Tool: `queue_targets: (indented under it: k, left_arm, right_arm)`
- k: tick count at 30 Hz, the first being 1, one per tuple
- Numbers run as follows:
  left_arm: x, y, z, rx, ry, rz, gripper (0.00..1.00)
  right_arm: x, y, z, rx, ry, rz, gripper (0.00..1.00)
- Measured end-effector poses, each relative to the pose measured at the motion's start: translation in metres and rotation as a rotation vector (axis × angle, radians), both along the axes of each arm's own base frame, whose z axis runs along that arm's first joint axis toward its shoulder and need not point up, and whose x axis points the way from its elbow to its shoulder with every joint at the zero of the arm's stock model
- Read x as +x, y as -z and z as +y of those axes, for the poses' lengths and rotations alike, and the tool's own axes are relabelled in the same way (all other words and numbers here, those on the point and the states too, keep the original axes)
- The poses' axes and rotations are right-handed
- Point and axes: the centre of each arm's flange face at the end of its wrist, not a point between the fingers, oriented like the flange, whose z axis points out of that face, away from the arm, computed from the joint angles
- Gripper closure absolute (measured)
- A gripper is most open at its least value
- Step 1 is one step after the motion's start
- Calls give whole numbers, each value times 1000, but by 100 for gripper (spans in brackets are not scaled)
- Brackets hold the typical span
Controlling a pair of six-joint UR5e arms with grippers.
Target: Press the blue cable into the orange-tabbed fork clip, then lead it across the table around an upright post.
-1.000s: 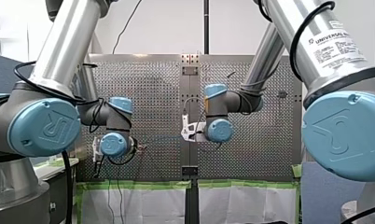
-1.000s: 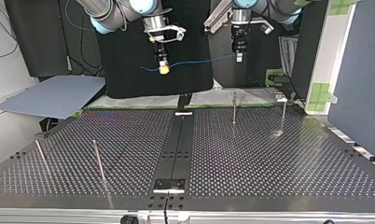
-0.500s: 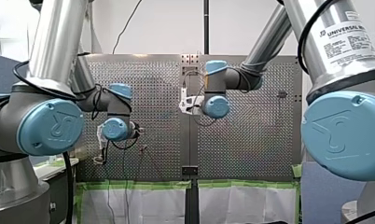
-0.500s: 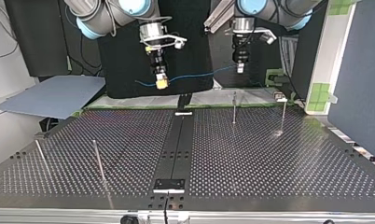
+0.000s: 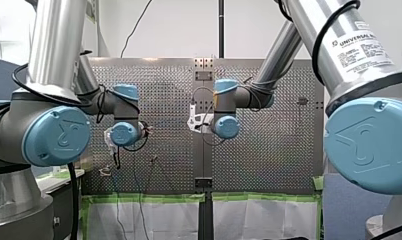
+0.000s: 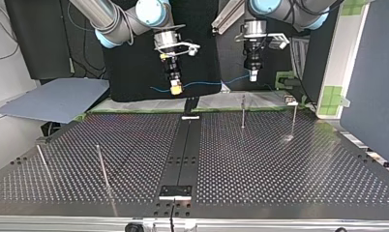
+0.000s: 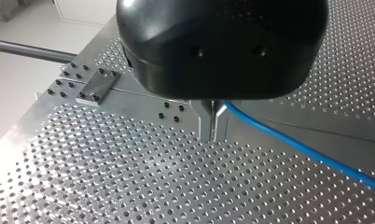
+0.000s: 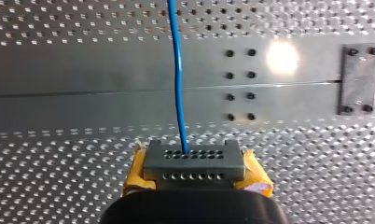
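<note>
The blue cable [image 6: 209, 83] hung in the air above the table [image 6: 279, 164] and touched nothing under it. It ran sideways from one gripper to the other. The right gripper [image 6: 175, 89], at the top view's left, was pinched tight on the cable. A short bit stuck out past its yellow pads [image 8: 138, 169]. The left gripper [image 6: 253, 76], at the top view's right, held the cable too, with its thin metal fingers [image 7: 205, 122] squeezed close on it. Two far posts [image 6: 243, 111] stood on the table at the top view's right, under the left gripper. Two near posts [image 6: 101, 166] leaned at the view's left.
</note>
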Motion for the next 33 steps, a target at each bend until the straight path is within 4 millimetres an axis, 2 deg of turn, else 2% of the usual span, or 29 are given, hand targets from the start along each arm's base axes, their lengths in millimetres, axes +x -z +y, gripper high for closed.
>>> queue_targets:
  k: [19,27,33]
  left_arm:
    - [9,43,11,34,-36,54,99]
    - [13,69,18,39,-74,64,99]
    - [14,83,22,63,-86,86,99]
  right_arm:
    - [16,91,-1,82,-67,24,100]
    - [18,103,-6,92,-78,22,100]
    - [24,124,-10,113,-104,31,100]
